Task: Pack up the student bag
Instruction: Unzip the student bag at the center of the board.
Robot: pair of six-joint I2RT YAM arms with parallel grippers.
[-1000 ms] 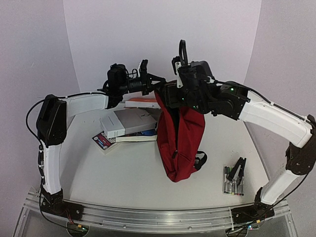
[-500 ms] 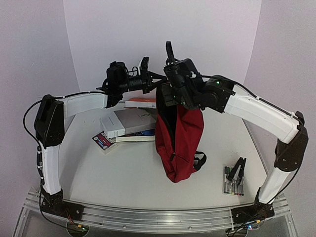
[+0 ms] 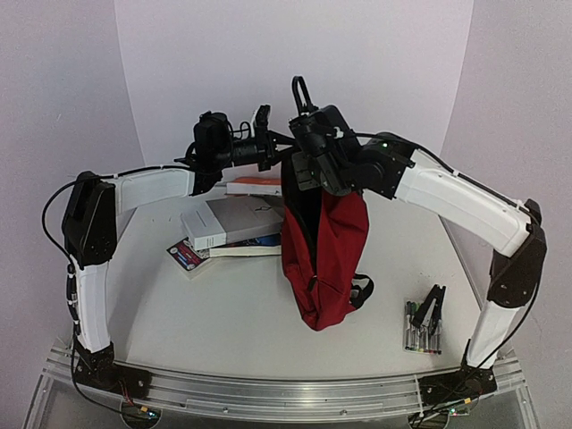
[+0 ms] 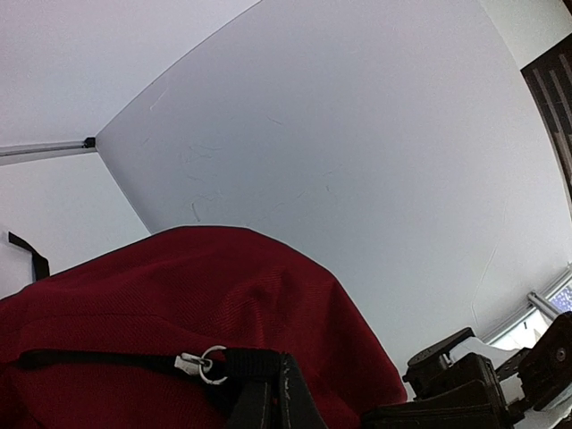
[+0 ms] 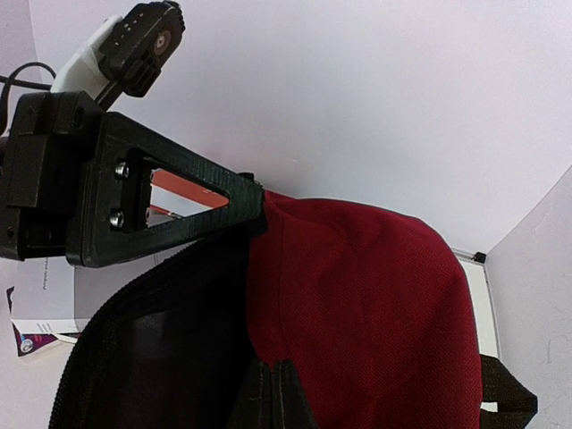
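The student bag [image 3: 327, 255], dark red with black lining, hangs upright between both arms, its bottom resting on the table. My left gripper [image 3: 282, 150] is shut on the bag's top edge from the left; in the left wrist view its tips [image 4: 273, 380] pinch black trim next to a zip pull [image 4: 200, 363]. My right gripper [image 3: 306, 183] comes from the right and is shut on the bag's rim. In the right wrist view its tips [image 5: 273, 375] clamp the red fabric [image 5: 366, 295] beside the open black mouth [image 5: 152, 349]. The left gripper's finger [image 5: 170, 210] crosses above.
A pile of books [image 3: 234, 225] lies on the table left of the bag, with an orange-edged one [image 3: 257, 184] behind. Markers and a black clip [image 3: 424, 320] lie at the front right. White walls close in the back and sides.
My right arm has swung left toward the bag's top and its gripper has closed on the rim. The left gripper and the bag have held their place.
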